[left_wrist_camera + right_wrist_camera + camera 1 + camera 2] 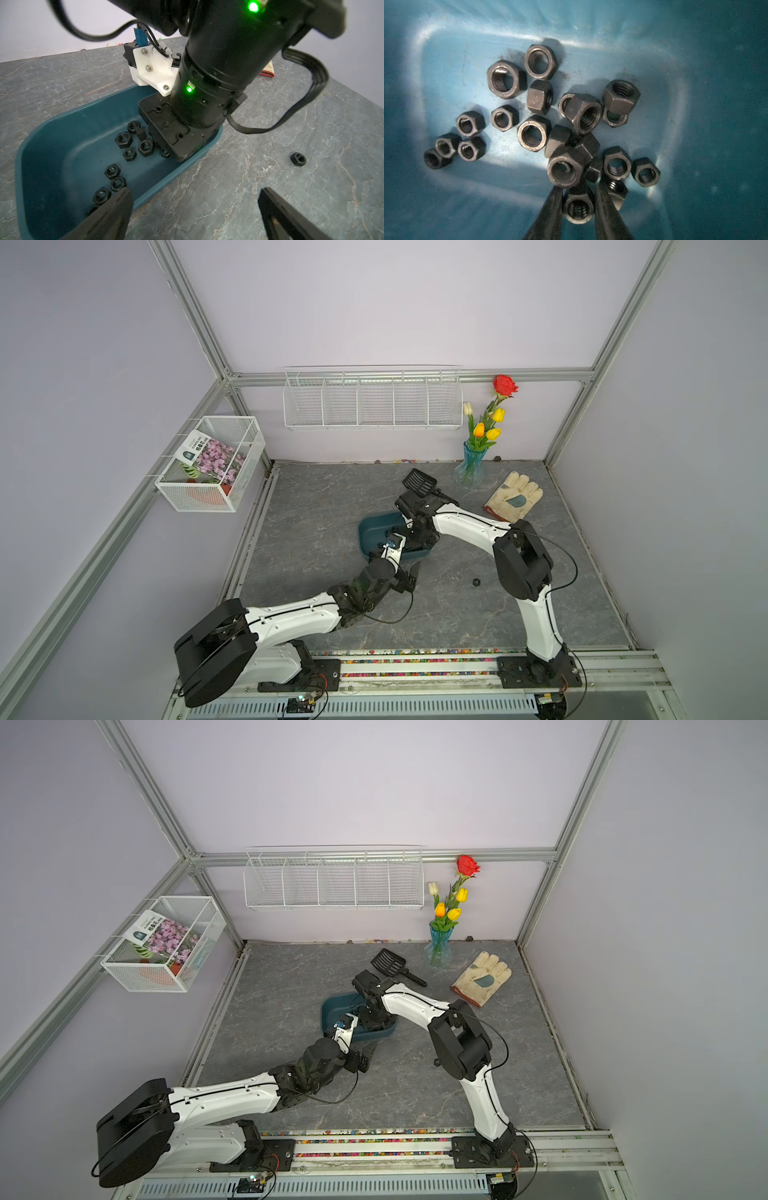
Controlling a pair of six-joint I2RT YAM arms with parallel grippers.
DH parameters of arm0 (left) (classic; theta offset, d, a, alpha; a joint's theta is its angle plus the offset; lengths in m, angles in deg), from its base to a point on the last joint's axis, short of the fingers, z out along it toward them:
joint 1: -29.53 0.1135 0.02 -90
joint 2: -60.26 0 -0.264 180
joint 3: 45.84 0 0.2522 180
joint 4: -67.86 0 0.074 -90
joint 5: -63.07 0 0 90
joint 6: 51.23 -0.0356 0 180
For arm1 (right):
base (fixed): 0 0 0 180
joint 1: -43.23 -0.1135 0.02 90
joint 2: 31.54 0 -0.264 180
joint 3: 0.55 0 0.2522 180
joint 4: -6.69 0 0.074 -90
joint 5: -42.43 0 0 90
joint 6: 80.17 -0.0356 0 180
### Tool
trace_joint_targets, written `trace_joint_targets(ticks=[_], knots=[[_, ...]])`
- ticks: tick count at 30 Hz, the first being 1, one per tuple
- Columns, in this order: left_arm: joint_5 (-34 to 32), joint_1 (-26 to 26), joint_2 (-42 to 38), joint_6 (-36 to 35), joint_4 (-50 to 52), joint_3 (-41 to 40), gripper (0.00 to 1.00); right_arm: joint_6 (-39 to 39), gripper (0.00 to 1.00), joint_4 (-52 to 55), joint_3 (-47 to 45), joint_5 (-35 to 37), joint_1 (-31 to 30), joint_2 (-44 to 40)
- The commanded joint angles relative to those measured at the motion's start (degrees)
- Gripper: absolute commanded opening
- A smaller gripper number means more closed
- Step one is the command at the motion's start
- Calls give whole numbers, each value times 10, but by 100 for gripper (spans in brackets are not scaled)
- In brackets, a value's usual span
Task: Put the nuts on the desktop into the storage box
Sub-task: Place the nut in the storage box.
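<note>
Reaching into the storage box (716, 104), the right end effector (578, 187) pinches a single nut (578, 207) above the nuts (531, 133) heaped on its floor. The left end effector (194, 190) gapes wide and empty across the box's rim. A stray nut (298, 159) lies on open table (228, 176), well apart from the box.

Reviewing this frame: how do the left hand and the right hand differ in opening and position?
The left hand is wide open and empty; the right hand is nearly closed, a nut between its fingers. The left hand is over the desktop beside the storage box; the right hand reaches inside that box, above the collected nuts. Both are black and two-fingered.
</note>
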Motion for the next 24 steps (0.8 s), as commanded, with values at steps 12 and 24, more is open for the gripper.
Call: trace_joint_targets(ticks=[12, 24], knots=[[11, 2, -4, 1, 0, -6, 99, 5, 40, 22, 20, 2, -4, 7], [10, -32, -9, -51, 40, 35, 98, 16, 44, 48, 20, 45, -4, -75]])
